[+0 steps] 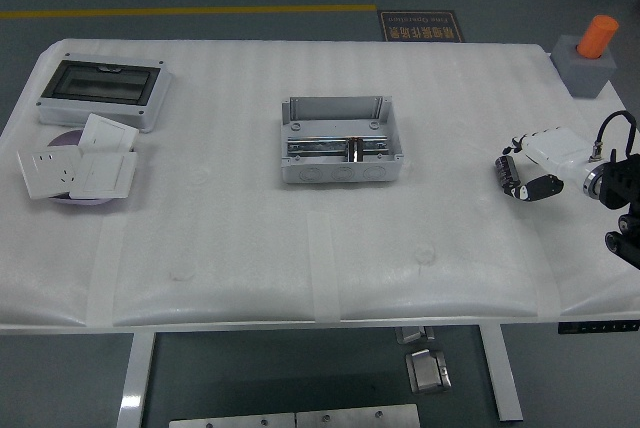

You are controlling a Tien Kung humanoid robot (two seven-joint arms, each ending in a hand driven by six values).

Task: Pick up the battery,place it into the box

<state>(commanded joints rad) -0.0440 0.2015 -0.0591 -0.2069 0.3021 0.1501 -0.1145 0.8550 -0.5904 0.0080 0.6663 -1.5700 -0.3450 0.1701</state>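
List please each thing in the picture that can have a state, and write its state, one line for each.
right hand: fingers partly open around the battery, above the table's right part
battery: dark, lying on the table at the right hand's fingers, not yet in the box
grey box: open, no lid, metal rail inside
distribution box: dark cover closed, lying flat
wall sockets: stacked loosely on a purple disc
orange cylinder: standing in its grey block

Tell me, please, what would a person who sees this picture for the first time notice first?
The eye goes first to the open grey box standing in the middle of the white table, with a metal rail inside. Next is the right hand at the table's right edge, its fingers partly open around a small dark battery. An orange cylinder on a grey block at the far right corner also stands out.
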